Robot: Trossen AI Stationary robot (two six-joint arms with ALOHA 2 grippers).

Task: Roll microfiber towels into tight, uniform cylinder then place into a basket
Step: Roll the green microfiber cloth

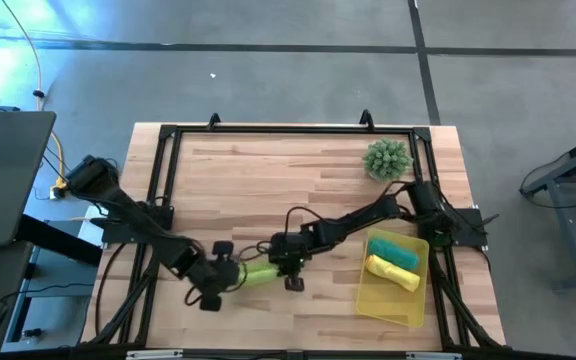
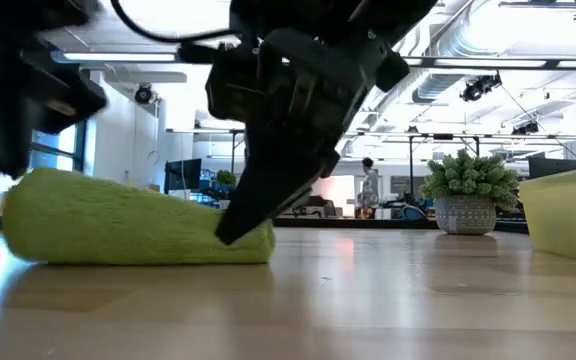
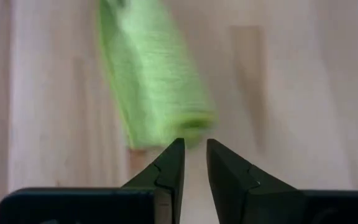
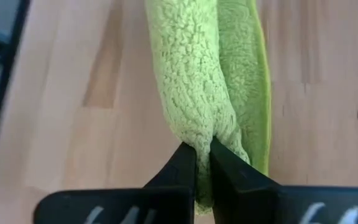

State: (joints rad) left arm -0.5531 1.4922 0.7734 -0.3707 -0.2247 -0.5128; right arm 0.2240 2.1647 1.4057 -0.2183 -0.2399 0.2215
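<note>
High view. Table (image 1: 268,170), pale wood. Lime green towel (image 1: 258,272), rolled, lies at six o'clock near the front edge, between the two arms. Left gripper (image 1: 226,275) sits at its nine o'clock end; right gripper (image 1: 286,268) at its three o'clock end. Basket (image 1: 370,302), at four o'clock on the table, holds a teal towel (image 1: 395,250) and a yellow towel (image 1: 392,273), both rolled. Spiky plant (image 1: 386,158) at one o'clock.

Low view. Lime green towel (image 2: 133,220) rests flat on the wood, a thick soft cylinder; one dark gripper (image 2: 268,195) bears on its end.

Left wrist view. Left gripper (image 3: 194,165), fingers nearly pressed together, nothing between them, tips just short of the roll's end (image 3: 154,87).

Right wrist view. Right gripper (image 4: 202,163) pinches a fold of the lime green towel (image 4: 191,81).

Handling, judged: light, limp, fuzzy, compressible, not fragile; the roll likely slackens if lifted by one end. Best taken across mid-length, or at both ends together.
</note>
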